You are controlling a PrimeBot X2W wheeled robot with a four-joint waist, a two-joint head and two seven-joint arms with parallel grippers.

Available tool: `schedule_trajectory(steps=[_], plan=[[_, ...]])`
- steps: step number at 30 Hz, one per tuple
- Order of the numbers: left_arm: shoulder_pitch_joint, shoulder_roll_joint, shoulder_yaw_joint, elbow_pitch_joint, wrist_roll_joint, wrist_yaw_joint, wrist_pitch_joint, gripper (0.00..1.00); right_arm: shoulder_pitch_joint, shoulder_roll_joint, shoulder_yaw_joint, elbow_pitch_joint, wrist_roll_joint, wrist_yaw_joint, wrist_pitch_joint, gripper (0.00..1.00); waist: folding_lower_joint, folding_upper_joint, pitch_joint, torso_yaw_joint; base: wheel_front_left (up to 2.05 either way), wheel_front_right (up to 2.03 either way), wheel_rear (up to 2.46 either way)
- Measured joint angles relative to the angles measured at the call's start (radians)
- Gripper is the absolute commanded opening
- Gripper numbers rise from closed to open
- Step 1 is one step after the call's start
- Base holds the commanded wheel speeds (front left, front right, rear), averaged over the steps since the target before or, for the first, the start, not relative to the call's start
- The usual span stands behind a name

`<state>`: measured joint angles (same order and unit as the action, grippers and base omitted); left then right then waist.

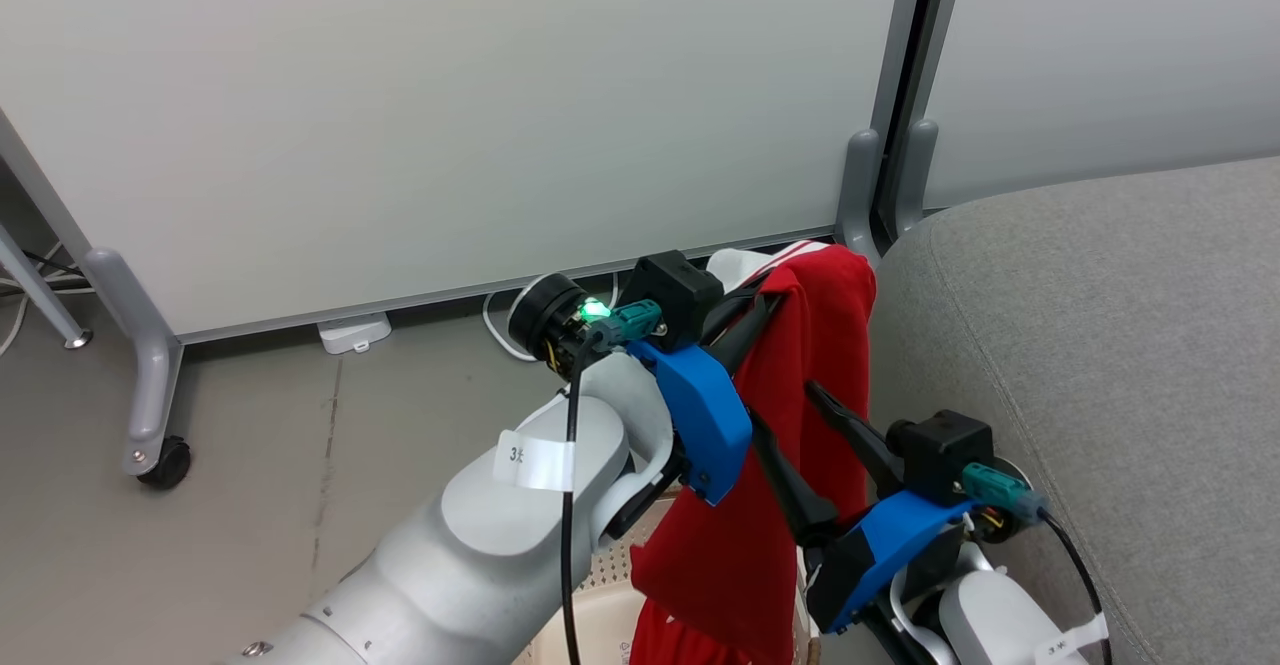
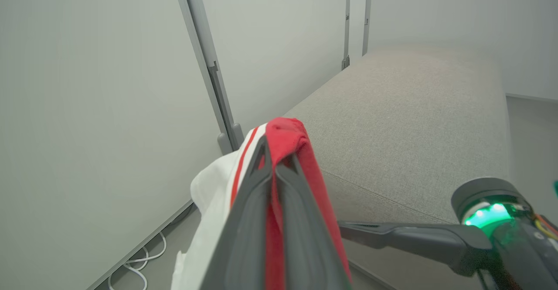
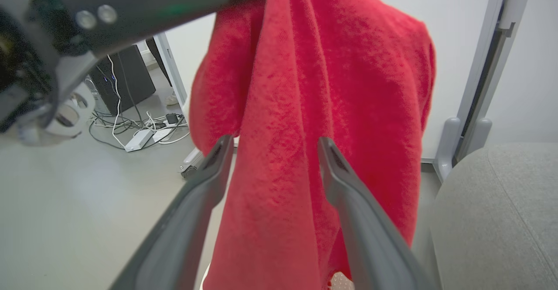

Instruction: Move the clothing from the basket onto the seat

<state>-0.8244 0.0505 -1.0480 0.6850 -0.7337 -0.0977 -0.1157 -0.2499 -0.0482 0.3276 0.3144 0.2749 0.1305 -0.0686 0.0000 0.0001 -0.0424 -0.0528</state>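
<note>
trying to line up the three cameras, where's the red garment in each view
head view: red garment hangs centre-right, running down to the bottom edge, left of the seat.
left wrist view: red garment at lower centre, pinched in the shut left gripper, white trim on its left.
right wrist view: red garment drapes down the middle, behind the open right gripper.
shared landmark: the grey seat, on the right in every view.

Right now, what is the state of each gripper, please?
Left gripper: shut on the soft bright-red fabric garment with white trim.
Right gripper: open, holding nothing.
</note>
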Motion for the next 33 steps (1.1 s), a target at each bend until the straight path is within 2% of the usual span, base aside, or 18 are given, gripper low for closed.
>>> schedule_trajectory(steps=[12,13,14,15,16,23,33], plan=[[-0.015,0.000,-0.051,-0.042,-0.087,0.011,0.013,0.00,-0.142,0.000,0.027,0.243,0.021,0.000,-0.047,1.00,0.0000,0.0000,0.003,0.012,0.00,0.00,0.00],[-0.017,0.000,-0.055,-0.044,-0.092,0.013,0.013,0.00,-0.150,0.000,0.027,0.264,0.021,0.000,-0.047,0.84,0.0000,0.0000,0.003,0.013,0.00,0.00,0.00],[-0.019,0.000,-0.058,-0.045,-0.097,0.014,0.013,0.00,-0.158,0.000,0.027,0.282,0.021,0.000,-0.049,0.48,0.0000,0.0000,0.004,0.015,0.00,0.00,0.00],[-0.020,0.000,-0.060,-0.046,-0.105,0.015,0.013,0.00,-0.164,0.000,0.026,0.297,0.023,0.000,-0.053,0.31,0.0000,0.0000,0.005,0.016,0.00,0.00,0.00],[-0.021,0.000,-0.062,-0.048,-0.111,0.015,0.013,0.00,-0.171,0.000,0.026,0.312,0.023,0.000,-0.058,0.00,0.0000,0.0000,0.005,0.017,0.00,0.00,0.00],[-0.033,0.000,-0.077,-0.042,-0.141,0.018,0.011,0.00,-0.201,0.000,0.037,0.372,0.035,0.000,-0.086,0.00,0.0000,-0.0001,0.006,0.017,0.00,0.00,0.00],[-0.039,0.000,-0.094,-0.013,-0.164,0.018,-0.008,0.00,-0.213,0.000,0.064,0.394,0.055,0.000,-0.097,0.00,0.0000,-0.0001,0.008,0.000,0.00,0.00,0.00]])
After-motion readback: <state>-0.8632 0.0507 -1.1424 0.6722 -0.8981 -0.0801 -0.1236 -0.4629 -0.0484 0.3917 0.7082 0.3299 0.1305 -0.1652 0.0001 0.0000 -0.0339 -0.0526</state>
